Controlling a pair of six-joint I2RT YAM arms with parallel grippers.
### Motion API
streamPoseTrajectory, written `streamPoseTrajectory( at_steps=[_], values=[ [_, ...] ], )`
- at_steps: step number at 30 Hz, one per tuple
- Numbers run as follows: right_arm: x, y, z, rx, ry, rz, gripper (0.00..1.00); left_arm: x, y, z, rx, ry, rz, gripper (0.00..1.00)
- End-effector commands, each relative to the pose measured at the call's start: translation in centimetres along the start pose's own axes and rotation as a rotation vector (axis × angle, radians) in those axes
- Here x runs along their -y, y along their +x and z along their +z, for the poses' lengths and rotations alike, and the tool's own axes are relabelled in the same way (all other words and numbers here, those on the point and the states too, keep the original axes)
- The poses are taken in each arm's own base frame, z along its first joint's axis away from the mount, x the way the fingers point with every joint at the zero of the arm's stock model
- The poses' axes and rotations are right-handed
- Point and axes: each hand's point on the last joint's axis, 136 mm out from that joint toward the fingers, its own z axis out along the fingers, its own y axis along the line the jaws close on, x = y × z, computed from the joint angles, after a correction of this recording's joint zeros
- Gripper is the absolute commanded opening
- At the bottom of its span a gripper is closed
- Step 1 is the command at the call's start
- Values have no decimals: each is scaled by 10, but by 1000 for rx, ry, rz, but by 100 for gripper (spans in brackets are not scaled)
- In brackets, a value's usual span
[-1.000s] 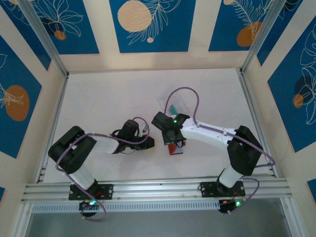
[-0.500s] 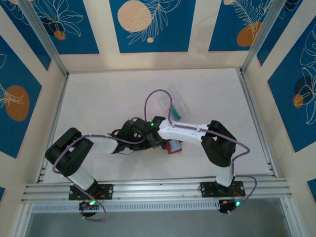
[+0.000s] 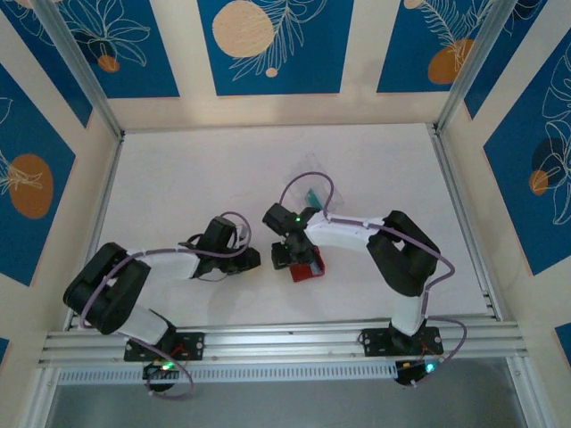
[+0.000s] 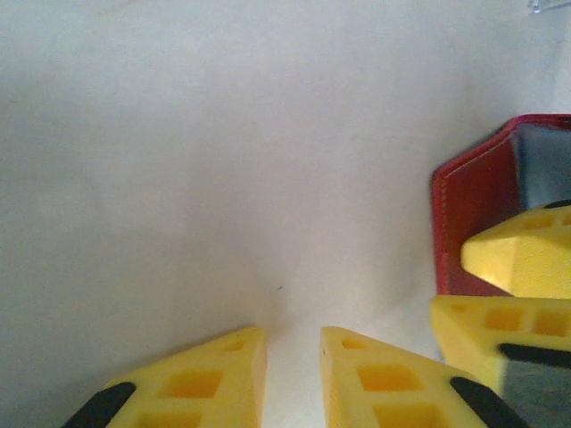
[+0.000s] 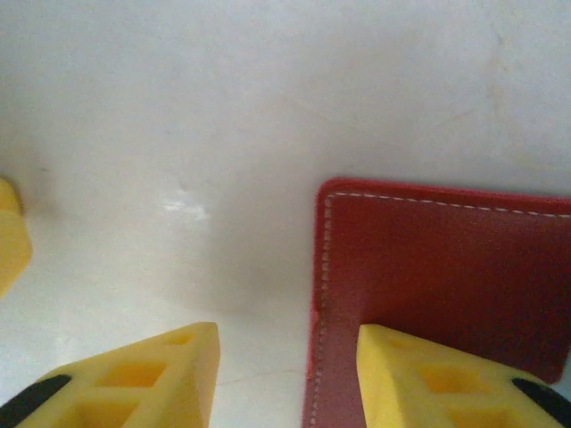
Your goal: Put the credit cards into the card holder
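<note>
The card holder [image 3: 310, 267] is a red stitched wallet lying flat on the white table. My right gripper [image 5: 287, 332] is open low over its left edge: one finger stands over the red leather [image 5: 446, 294], the other over bare table. My left gripper [image 4: 293, 337] sits just left of the card holder [image 4: 473, 223], its jaws a narrow gap apart with nothing between them. In the top view the two grippers, left [image 3: 252, 259] and right [image 3: 284, 259], are close together. A teal credit card [image 3: 311, 194] lies in a clear plastic case behind them.
The clear case [image 3: 318, 185] sits behind the right wrist, partly crossed by its purple cable [image 3: 308, 178]. Aluminium frame rails [image 3: 459, 214] and patterned walls bound the table on three sides. Bare white tabletop [image 3: 196, 178] spreads to the back left.
My right gripper swung left toward the left gripper, then eased back, and opened from shut. The card holder slid slightly left. The left arm drew back to the left a little.
</note>
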Motion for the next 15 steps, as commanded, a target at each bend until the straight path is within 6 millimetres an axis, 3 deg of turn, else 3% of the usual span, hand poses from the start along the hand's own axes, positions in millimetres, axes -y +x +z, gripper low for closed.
streamPoseTrajectory(
  at_steps=[1,9,12,15],
  values=[
    [-22,-2,-8,-3,-183,6,47,-14,9,-11,-41,-86,6,24],
    [-12,-2,-5,-34,-305,89,44,39,-6,-13,-54,39,108,17],
    [-7,0,-5,-42,-307,105,39,51,-11,-9,-56,68,109,14],
    [-10,2,-18,-1,-242,44,40,52,-16,-8,-46,63,107,14]
  ],
)
